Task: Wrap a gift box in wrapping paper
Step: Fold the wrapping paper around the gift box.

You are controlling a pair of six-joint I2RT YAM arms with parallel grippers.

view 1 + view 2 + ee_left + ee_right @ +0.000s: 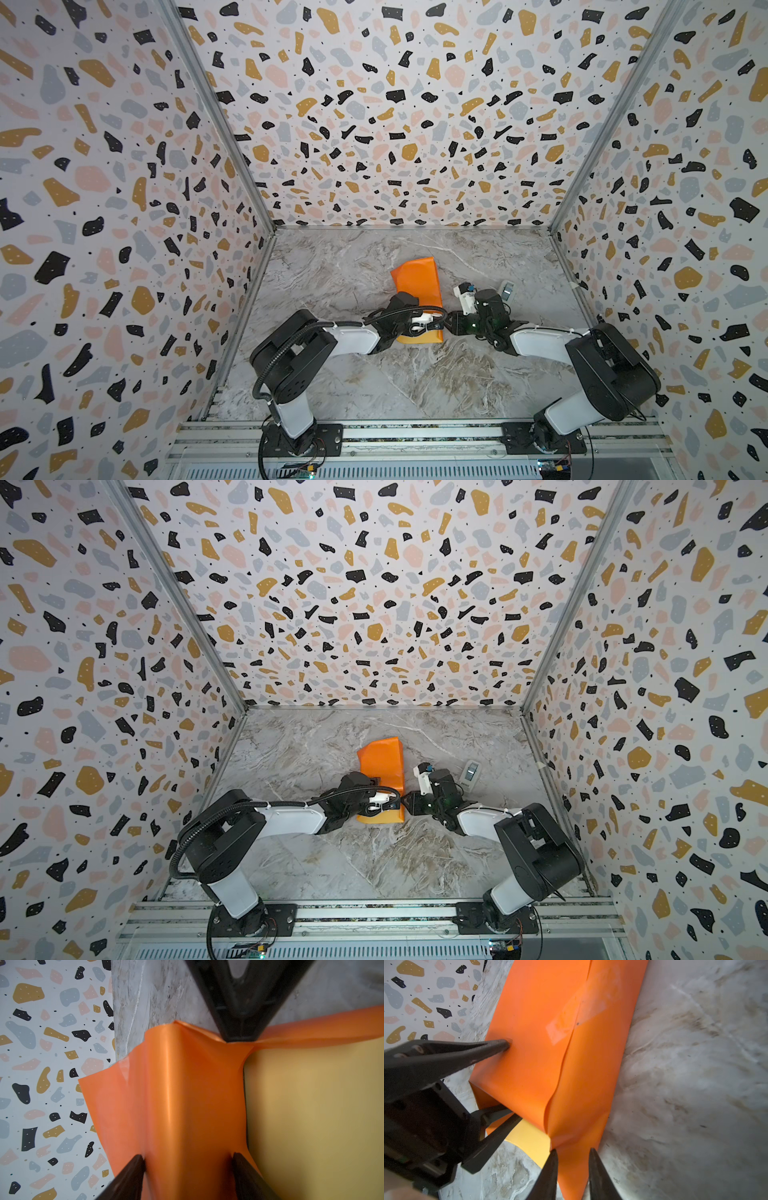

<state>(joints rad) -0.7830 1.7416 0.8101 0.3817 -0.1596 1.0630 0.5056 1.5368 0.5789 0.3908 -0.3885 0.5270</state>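
Closing the open end of the wrap is the step in hand, as I judge it. The wrapping paper (pixel 417 282) lies just below the middle of the frame in both top views. It is orange face out and folded into a flat sleeve on the marble surface (pixel 353 374). A strip of clear tape (pixel 583 1009) crosses its lengthwise seam in the upper middle of the right wrist view. The gift box does not show in any view; I take it to sit inside the sleeve. The mustard inner face (pixel 311 1115) fills the right of the left wrist view, where the sleeve's end gapes.

The left fingers (pixel 133 1172) stand wide at the bottom edge of the left wrist view. There is 1 on each side of the orange-covered bundle, both still part open, so they do not yet grasp the paper-covered package or pin it. The right fingers (pixel 548 1174), at the bottom of the right wrist view, stand narrowly apart with the bunched end flap between them. Whether they already bite the paper I cannot tell.

The next move, in my judgement, calls for a firm pinch on that flap. The flap then needs folding across the open end, flat against the box, with the left side bracing against sliding. Thin glossy paper may slip or crease crookedly, and a hard pull could lift the taped seam.
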